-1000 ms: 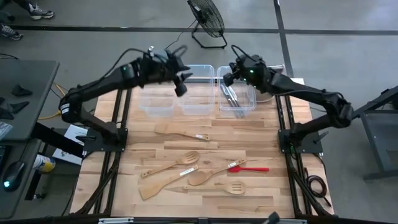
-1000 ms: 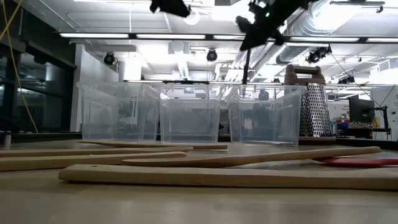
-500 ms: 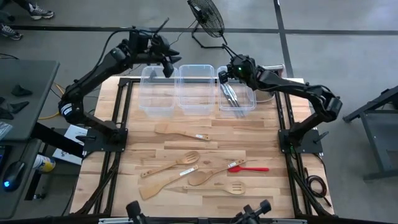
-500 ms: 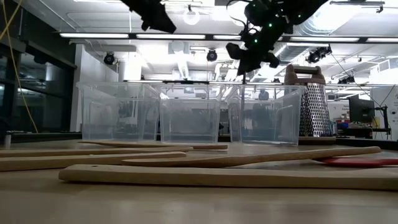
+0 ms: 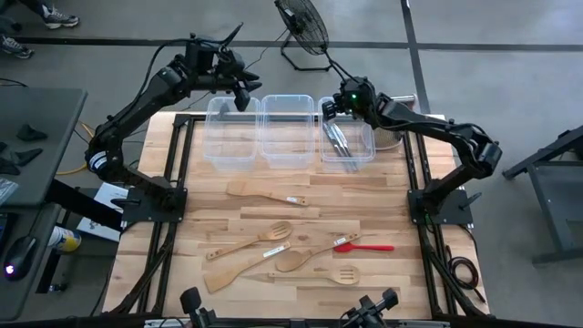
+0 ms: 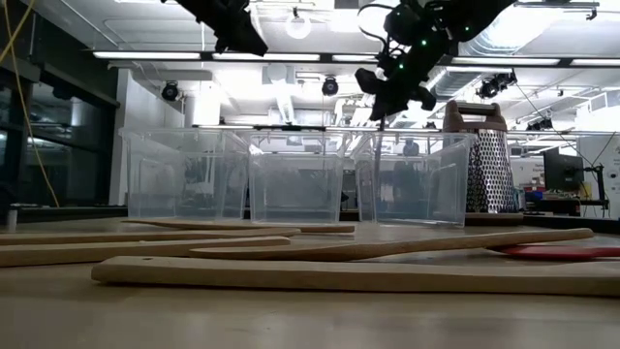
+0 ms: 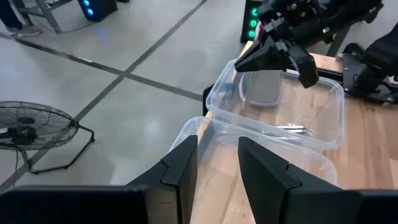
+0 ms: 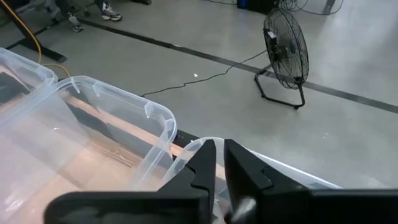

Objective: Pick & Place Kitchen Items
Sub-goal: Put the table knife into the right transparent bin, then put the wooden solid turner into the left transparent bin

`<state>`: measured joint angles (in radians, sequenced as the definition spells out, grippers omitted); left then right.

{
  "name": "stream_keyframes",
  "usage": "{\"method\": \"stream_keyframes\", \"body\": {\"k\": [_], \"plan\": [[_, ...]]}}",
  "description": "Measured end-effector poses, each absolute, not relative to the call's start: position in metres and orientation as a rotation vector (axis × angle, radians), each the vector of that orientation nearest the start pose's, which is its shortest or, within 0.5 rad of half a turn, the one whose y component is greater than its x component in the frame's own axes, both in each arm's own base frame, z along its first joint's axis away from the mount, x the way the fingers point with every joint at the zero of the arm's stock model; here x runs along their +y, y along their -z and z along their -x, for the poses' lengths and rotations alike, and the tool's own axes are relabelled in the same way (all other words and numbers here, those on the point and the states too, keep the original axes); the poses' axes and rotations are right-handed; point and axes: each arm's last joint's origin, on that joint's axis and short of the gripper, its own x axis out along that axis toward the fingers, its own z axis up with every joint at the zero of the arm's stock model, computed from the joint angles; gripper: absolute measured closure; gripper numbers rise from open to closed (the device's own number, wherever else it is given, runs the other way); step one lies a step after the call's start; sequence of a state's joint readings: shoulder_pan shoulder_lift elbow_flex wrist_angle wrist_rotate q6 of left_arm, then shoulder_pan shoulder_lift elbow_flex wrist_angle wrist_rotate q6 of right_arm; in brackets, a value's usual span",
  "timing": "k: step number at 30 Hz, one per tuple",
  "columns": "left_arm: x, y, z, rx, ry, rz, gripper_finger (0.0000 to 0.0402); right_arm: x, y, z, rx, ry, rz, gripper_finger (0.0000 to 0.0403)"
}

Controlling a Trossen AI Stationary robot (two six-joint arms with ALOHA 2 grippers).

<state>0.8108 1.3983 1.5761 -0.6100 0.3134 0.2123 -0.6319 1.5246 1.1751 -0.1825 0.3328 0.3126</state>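
Three clear tubs (image 5: pixel 290 130) are sitting along the surface's (image 5: pixel 383 210) far edge; the right-hand one is holding silver utensils (image 5: pixel 339 146). Five wooden utensils (image 5: pixel 264 193) and one red spatula (image 5: pixel 363 246) are lying toward the near edge.

Low view: both arms are hanging above the tubs.

Wrist views: the left tool (image 7: pixel 217 163) is standing slightly spread, empty; the right tool (image 8: pixel 219 163) is showing a narrow gap, starting to let go of a silver utensil in the right tub.

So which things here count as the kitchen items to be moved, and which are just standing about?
Job:
- wooden spoons and spatulas on the table
- red spatula
- metal utensils already in the right tub

Lying about:
- three clear tubs
- box grater
- floor fan
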Motion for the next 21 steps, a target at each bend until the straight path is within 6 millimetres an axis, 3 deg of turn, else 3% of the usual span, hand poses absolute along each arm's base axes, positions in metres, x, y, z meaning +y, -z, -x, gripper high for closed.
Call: {"method": "stream_keyframes", "body": {"k": [9, 16, 21], "plan": [[0.205, -0.425, -0.207, 0.424, -0.448, 0.042, 0.0286, -0.206, -0.295, -0.266, 0.413, 1.018, -0.352, 0.032], [0.204, -0.423, -0.206, 0.44, -0.45, 0.079, 0.0286, -0.195, -0.316, -0.252, 0.396, 0.972, -0.311, 0.0283], [0.203, -0.419, -0.205, 0.481, -0.448, 0.109, 0.0286, -0.179, -0.339, -0.236, 0.359, 0.847, -0.318, 0.0275]]}}
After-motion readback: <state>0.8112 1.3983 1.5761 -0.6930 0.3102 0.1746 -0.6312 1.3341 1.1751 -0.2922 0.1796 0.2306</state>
